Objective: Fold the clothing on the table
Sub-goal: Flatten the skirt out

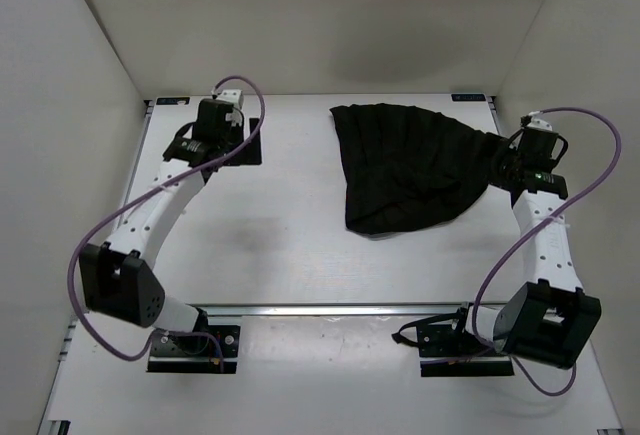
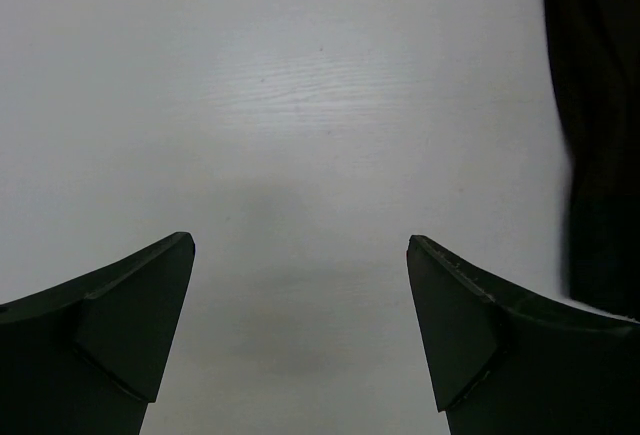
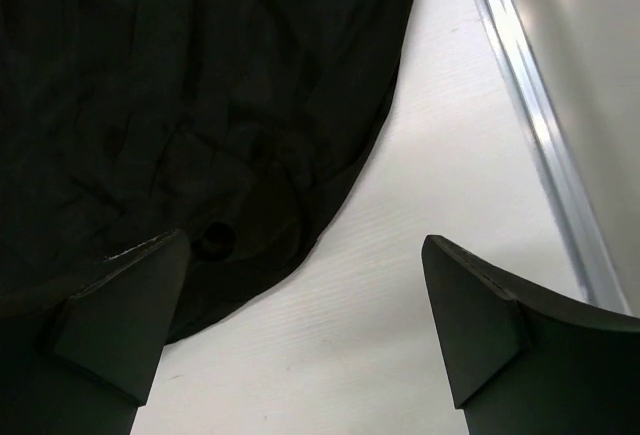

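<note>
Your right gripper (image 3: 305,243), spread and empty, hangs over the clothing's (image 1: 410,165) right tip; left gripper (image 2: 300,240), likewise spread, sits well apart.

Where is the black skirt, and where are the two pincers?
skirt (image 1: 410,165), top view, middle of the pleated cloth.
left pincer (image 2: 300,242), left wrist view, midway between its tips.
right pincer (image 3: 305,240), right wrist view, midway between its tips.
</note>
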